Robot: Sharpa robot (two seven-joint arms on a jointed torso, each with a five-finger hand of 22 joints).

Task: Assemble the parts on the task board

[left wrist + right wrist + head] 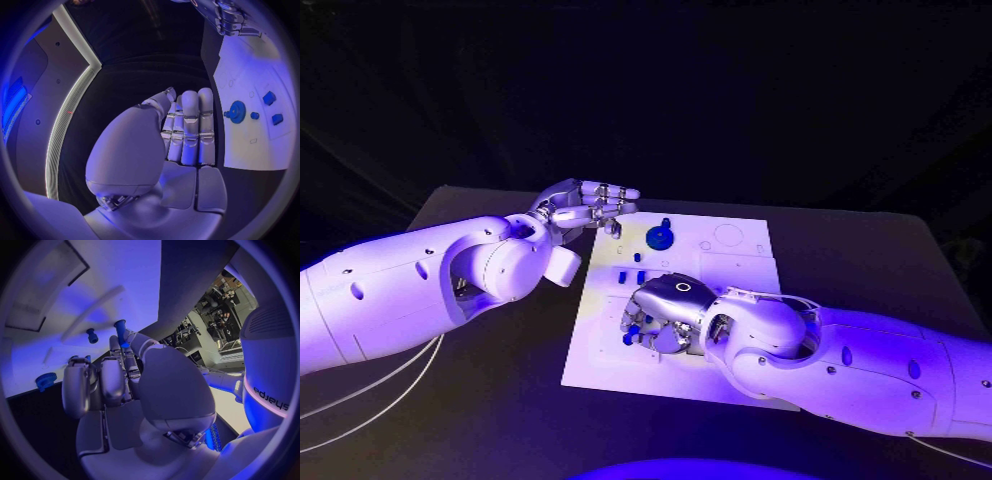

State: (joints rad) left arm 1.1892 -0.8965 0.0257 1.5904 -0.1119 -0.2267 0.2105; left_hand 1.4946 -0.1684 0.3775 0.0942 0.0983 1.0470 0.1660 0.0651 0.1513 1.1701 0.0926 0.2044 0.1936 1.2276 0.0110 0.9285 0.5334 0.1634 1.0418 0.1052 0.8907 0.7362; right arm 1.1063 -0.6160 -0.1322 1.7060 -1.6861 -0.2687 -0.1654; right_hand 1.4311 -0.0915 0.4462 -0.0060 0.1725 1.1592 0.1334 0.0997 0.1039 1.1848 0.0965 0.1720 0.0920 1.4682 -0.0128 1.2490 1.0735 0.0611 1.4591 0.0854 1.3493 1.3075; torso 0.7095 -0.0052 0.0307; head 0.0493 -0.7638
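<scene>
Clearly early days: the blue gear (pixel 659 237) sits on the task board (pixel 733 250) at upper centre, small blue pieces (pixel 635 275) lie loose mid-frame, the right hand (pixel 661 318) pinches a blue peg (pixel 120 332), and the left hand (pixel 589 207) hovers empty, fingers pressed together.

The right hand (pixel 664 318) is covering the middle of the white task board (pixel 733 240), hiding the small blue parts beneath it; the grip on the blue peg (pixel 120 332) is staying unclear.

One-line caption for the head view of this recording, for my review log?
Right robot hand works over small blue parts on the white task board while the left robot hand hovers, fingers curled, near the blue gear.
</scene>
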